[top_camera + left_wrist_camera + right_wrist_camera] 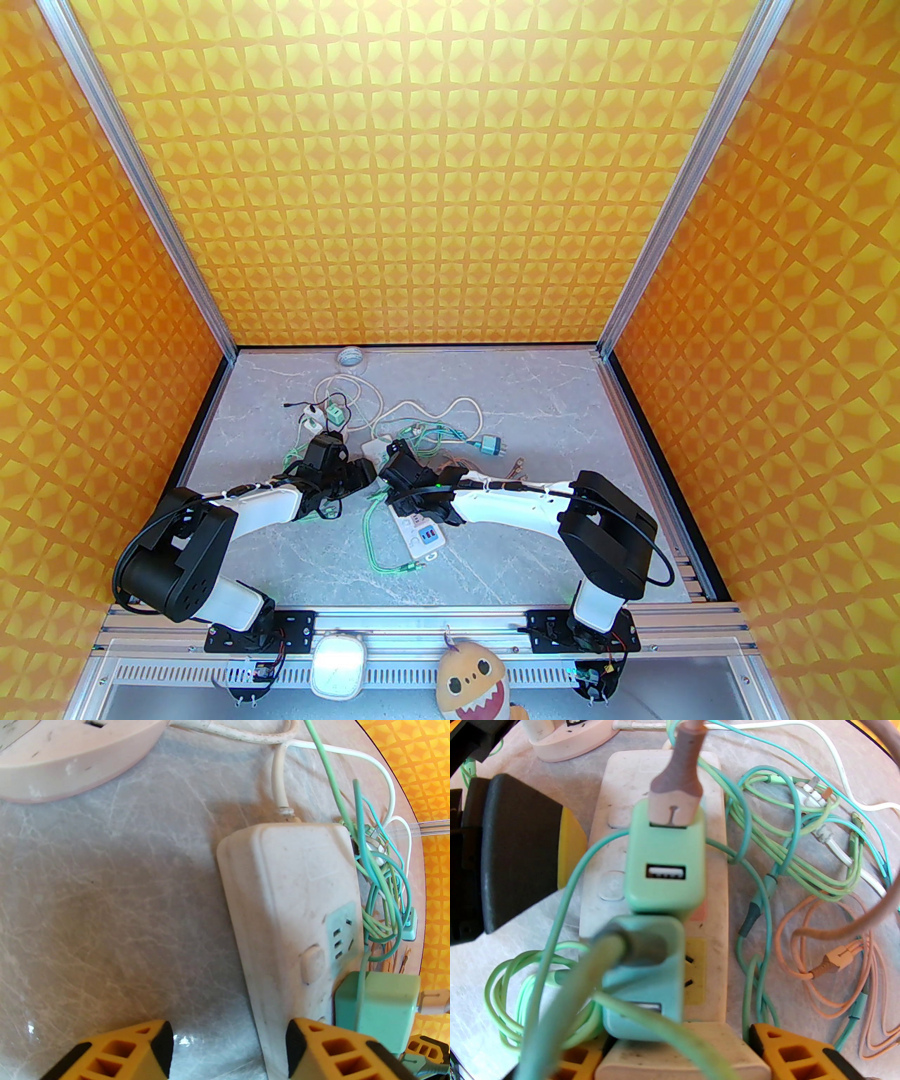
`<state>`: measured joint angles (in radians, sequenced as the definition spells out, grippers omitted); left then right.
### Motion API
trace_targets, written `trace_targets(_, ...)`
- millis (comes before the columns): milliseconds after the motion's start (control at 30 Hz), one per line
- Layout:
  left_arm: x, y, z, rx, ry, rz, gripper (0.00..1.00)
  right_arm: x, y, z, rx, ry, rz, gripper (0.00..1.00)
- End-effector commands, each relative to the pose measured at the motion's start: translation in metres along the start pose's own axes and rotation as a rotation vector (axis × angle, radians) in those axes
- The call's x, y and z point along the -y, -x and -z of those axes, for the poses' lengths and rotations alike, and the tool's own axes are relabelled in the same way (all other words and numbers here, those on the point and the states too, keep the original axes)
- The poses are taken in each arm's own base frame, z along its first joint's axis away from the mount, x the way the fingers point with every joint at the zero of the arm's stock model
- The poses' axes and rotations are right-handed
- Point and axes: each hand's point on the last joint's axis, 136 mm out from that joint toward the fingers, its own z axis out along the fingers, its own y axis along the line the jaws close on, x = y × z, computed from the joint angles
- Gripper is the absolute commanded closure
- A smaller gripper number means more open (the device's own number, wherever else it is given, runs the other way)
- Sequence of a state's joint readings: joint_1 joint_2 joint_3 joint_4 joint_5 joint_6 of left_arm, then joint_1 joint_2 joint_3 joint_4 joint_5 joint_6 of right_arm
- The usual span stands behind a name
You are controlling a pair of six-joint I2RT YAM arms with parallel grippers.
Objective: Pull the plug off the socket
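The dusty white plastic power strip (713,885) lies on the grey marble table (105,895). A mint-green cube charger plug (664,874) is seated in it, with a teal plug (647,973) just beside. The right gripper (675,1047) appears clamped on the strip's near end, bracing it. The left gripper (228,1036) hovers alongside, fingers apart, so no plug is grasped yet. Next it must straddle the mint-green plug, close firmly and pull straight out.

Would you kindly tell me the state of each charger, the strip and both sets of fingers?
Green charger: plugged into strip, pink cable in, one USB port free.
Teal charger: plugged into strip, cable attached.
Strip: flat on table.
Left fingers: open, empty.
Right fingers: shut on strip's end.
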<state>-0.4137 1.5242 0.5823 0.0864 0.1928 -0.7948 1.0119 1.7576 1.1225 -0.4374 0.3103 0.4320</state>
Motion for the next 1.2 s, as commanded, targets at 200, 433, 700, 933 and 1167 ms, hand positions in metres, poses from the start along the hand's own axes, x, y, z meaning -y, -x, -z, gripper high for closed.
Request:
trace_targets(200,-0.001,-0.02,-0.013,-0.087,0.021,0.004,0.42,-0.002,0.007,0.006,0.022,-0.033,0.042,0.48)
trace_targets(433,-0.004,-0.019,-0.013,-0.083,0.038,0.012,0.42,-0.001,0.011,0.017,0.065,0.062,-0.041,0.48)
trace_targets(700,-0.006,-0.02,-0.014,-0.088,0.049,0.012,0.42,0.002,0.016,0.022,0.081,0.107,-0.081,0.5)
trace_targets(933,-0.007,-0.02,-0.015,-0.091,0.054,0.016,0.42,-0.009,0.01,0.019,0.053,0.004,0.035,0.5)
trace_targets(1167,-0.008,-0.021,-0.016,-0.094,0.058,0.019,0.42,-0.011,0.01,0.022,0.07,-0.019,0.054,0.49)
